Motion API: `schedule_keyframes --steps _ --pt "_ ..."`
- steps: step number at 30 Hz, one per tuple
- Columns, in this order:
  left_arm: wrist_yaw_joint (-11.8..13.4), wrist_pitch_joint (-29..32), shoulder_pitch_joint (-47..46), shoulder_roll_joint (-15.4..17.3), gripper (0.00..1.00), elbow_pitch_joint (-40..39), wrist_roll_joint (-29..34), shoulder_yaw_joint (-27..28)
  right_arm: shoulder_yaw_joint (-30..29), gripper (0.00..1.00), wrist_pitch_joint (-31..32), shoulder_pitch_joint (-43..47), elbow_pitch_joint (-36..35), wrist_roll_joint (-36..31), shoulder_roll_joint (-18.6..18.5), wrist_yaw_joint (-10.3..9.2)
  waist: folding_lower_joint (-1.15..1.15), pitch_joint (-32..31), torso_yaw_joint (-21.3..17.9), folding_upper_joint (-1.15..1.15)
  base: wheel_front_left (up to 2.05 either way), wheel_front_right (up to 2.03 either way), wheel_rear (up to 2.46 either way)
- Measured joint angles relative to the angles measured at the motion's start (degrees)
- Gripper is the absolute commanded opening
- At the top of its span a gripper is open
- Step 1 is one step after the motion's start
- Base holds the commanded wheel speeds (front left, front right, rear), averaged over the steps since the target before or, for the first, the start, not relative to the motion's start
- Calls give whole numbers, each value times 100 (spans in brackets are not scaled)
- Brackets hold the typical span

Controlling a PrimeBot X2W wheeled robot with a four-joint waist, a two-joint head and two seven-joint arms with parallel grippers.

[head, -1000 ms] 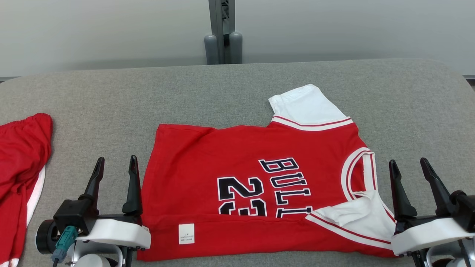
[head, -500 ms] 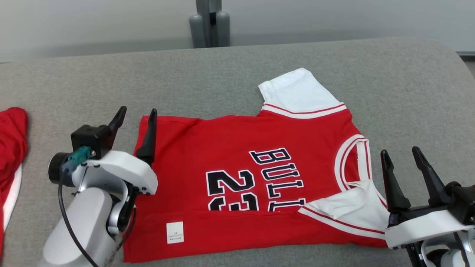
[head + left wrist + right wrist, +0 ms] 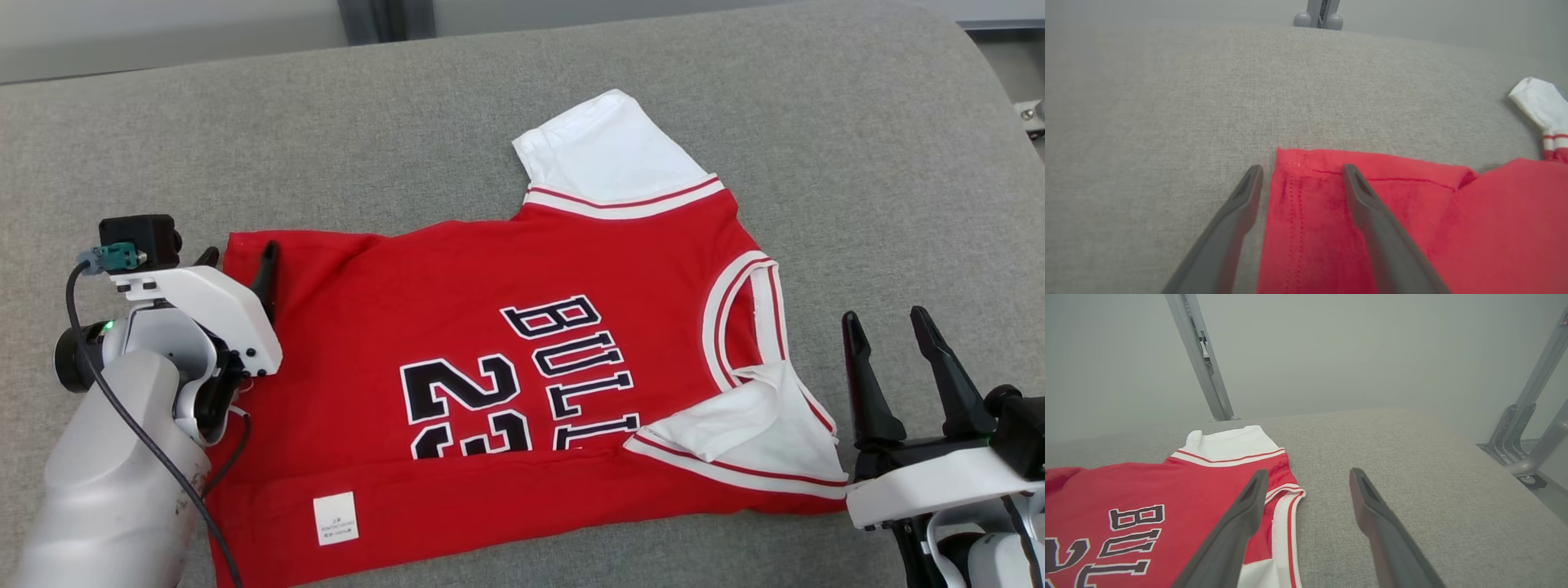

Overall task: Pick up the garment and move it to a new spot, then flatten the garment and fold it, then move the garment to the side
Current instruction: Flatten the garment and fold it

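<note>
A red basketball jersey (image 3: 522, 343) lies flat in the middle of a grey fabric-covered table (image 3: 163, 147), its collar towards the robot's right and its hem towards the left. Black letters outlined in white (image 3: 571, 359) and the number 23 (image 3: 465, 400) run sideways across the chest. A band along the near edge is folded up over the print and hides the lower part of the numerals; a small white label (image 3: 335, 518) sits on that band. One white sleeve (image 3: 604, 151) spreads out at the far side, and another (image 3: 735, 433) is tucked in over the near shoulder.

In the head view the left gripper (image 3: 237, 251) sits at the far left corner of the jersey, partly hidden behind its own white housing. The left wrist view makes the placement clearer. The jaws are spread and straddle the stitched corner of the hem, one finger over the bare grey cloth just beside the edge and the other over red fabric. Whether the tips touch the cloth cannot be told. A grey post (image 3: 1318, 16) stands beyond the table's far edge.

The right gripper (image 3: 884, 320) is just beside the collar end, jaws apart with nothing between them. Its wrist view shows bare table between the fingers and the striped neckline to one side, with metal frame legs (image 3: 1523, 428) past the table's end.
</note>
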Motion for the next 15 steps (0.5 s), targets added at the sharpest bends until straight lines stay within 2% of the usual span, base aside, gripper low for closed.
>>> schedule_keyframes --steps 1,2,3,5,15 --pt "-2 31 -40 -15 100 108 -34 21 -11 100 -3 -20 21 0 0 0 0 23 0 0 0 0 0" --pt "-41 47 -77 -41 95 192 -90 48 -19 100 -9 -48 36 1 0 0 0 41 6 0 0 0 0" --pt "-53 48 -112 -81 59 255 -141 70 -32 100 -10 -79 46 3 1 0 0 50 19 0 0 0 0" --pt "-125 48 -195 -116 0 356 -168 68 -64 100 -19 -116 67 9 -1 0 0 75 52 0 0 0 0" --pt "-292 -169 -514 -265 0 545 -149 -57 -199 100 190 -1261 543 376 -283 0 0 206 243 0 0 0 0"
